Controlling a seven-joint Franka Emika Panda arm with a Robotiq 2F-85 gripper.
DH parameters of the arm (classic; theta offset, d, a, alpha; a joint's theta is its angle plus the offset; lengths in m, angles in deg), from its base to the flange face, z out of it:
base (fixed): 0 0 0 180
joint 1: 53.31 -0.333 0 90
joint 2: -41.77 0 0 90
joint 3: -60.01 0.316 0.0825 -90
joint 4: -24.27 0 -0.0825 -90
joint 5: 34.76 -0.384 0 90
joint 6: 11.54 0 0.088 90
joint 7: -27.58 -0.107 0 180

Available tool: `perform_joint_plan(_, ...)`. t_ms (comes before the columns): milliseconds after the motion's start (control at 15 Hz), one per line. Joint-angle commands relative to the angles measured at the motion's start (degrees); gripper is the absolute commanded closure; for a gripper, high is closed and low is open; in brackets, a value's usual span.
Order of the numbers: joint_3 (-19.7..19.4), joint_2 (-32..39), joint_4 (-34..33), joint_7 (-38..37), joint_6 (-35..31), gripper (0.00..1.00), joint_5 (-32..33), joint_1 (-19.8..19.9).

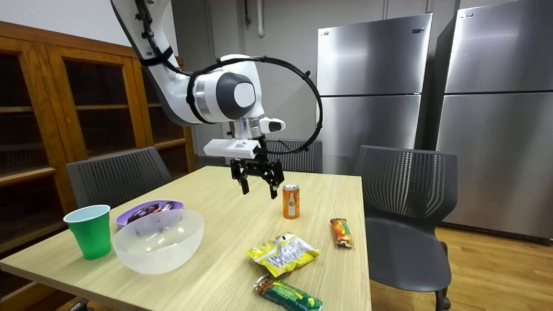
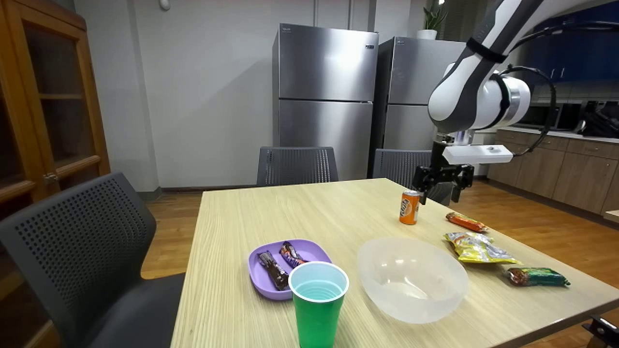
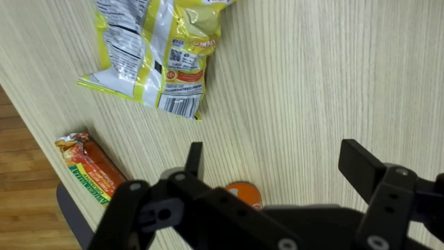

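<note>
claw (image 1: pixel 259 192) hangs, jaws spread apart, near the orange can (image 1: pixel 291 202).

The orange cylindrical can (image 1: pixel 291 203) appears of smooth metal, the yellow wrinkled bag (image 1: pixel 284 255) of glossy plastic, the whitish round bowl (image 1: pixel 166 255) of frosted plastic.

"Fanta" stands on the can (image 2: pixel 409 208) nearest the pincer (image 3: pixel 273 143); in the wrist view, "NATURE VALLEY CRUNCHY" marks the bar (image 3: pixel 93 168) left of it, "GUARANTEED FRESH" the bag (image 3: pixel 158 52) beyond it.
</note>
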Motion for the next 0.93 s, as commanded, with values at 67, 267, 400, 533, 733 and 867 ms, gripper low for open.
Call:
perform_joint_plan(67, 2.53, -3.38, 2.89, 11.97, 2.18, 0.0, -3.39, 5.66)
perform_joint_plan(267, 3.21, -2.95, 3.53, 20.7, 0.15, 0.0, -4.25, 8.86)
perform_joint_plan(400, 3.51, -3.01, 4.71, 25.86, -2.22, 0.0, -3.94, 10.5)
perform_joint_plan(533, 3.99, -2.87, 5.68, 30.27, -3.99, 0.0, -3.69, 11.88)
perform_joint_plan(733, 3.19, -1.27, 4.3, 28.28, -3.08, 0.0, -2.53, 11.38)
perform_joint_plan(867, 3.44, -1.27, 4.6, 28.9, -3.42, 0.0, -2.54, 11.67)
